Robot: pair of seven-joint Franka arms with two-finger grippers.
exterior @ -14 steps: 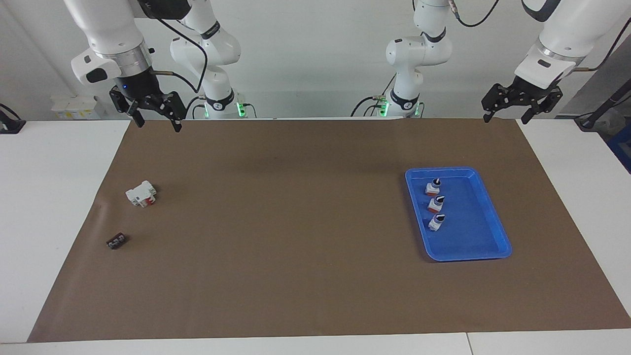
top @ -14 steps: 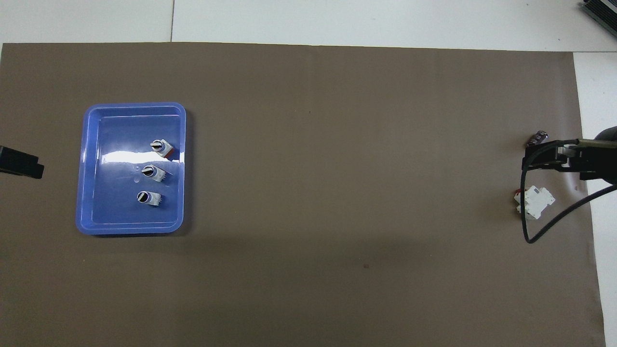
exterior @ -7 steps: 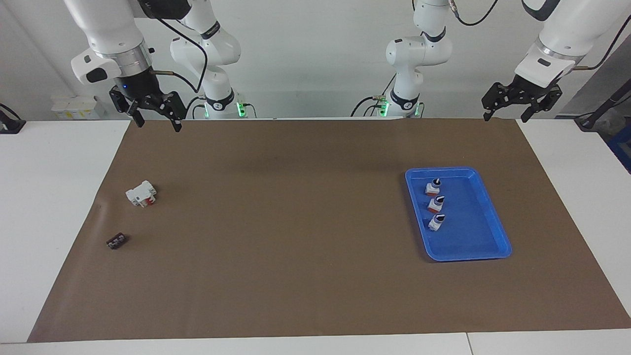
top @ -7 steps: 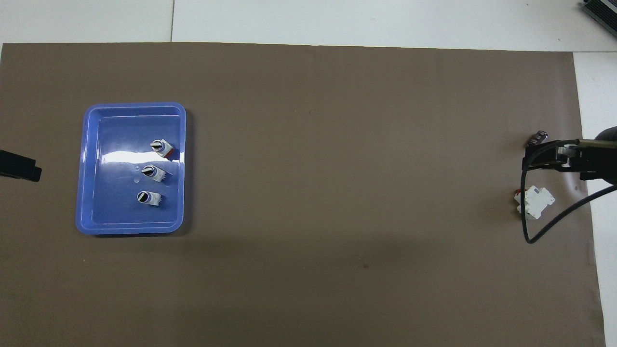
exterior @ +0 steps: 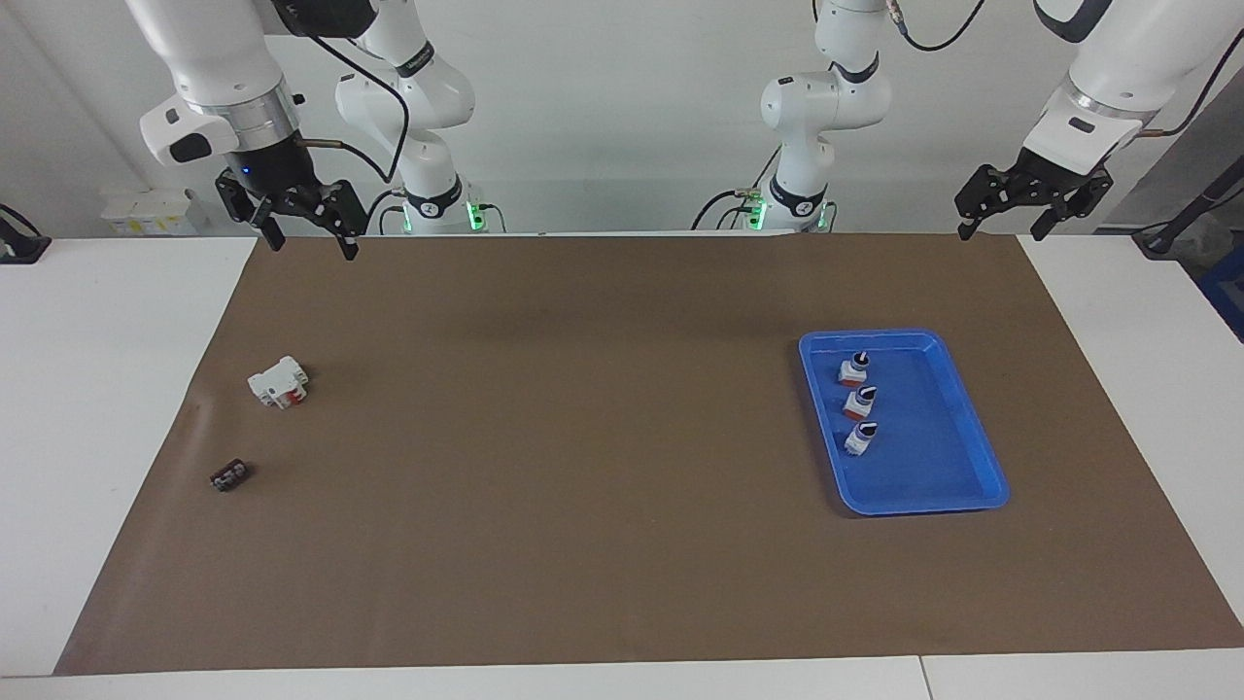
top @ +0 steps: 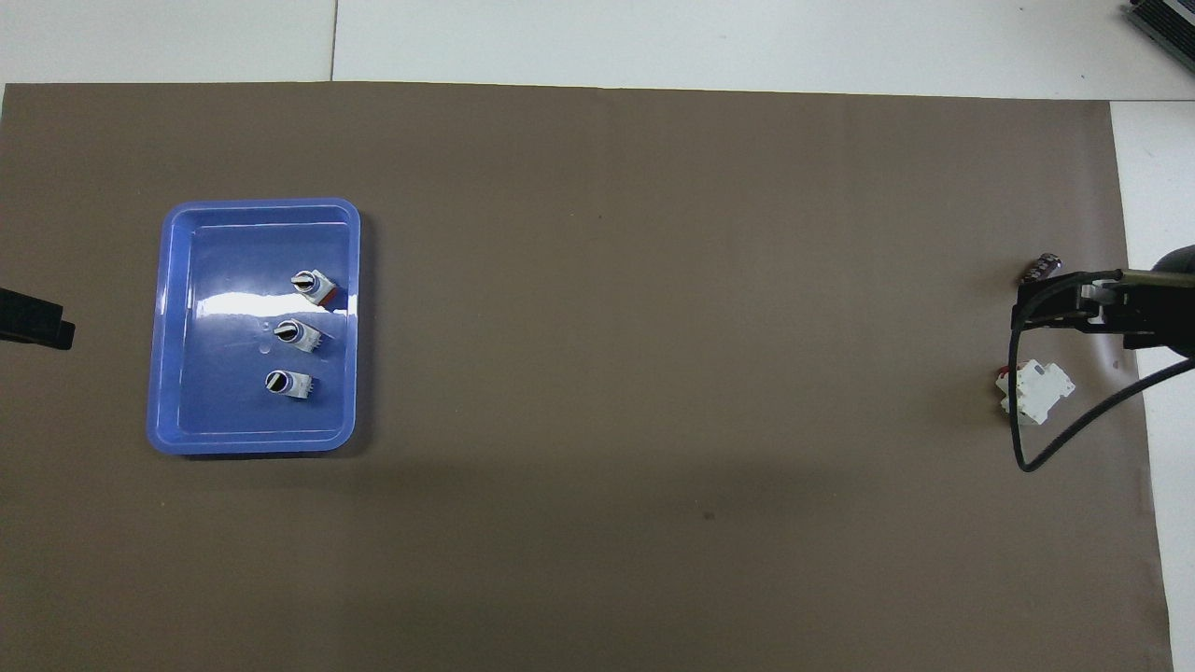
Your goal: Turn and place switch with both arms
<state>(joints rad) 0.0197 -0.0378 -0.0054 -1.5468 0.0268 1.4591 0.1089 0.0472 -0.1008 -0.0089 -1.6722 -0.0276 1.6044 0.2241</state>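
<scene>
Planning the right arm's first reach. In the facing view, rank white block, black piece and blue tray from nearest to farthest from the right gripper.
From the open right gripper, raised at its own end:
1. White block, on the mat, closest.
2. Black piece, same end, farther from the robots.
3. Blue tray, at the left arm's end.

- I am looking at a white table (exterior: 97, 408) lying under a large brown mat (exterior: 583, 467).
- A plain white wall (exterior: 622, 107) is standing at the robots' end.
- Even, soft light is falling across the surface.
</scene>
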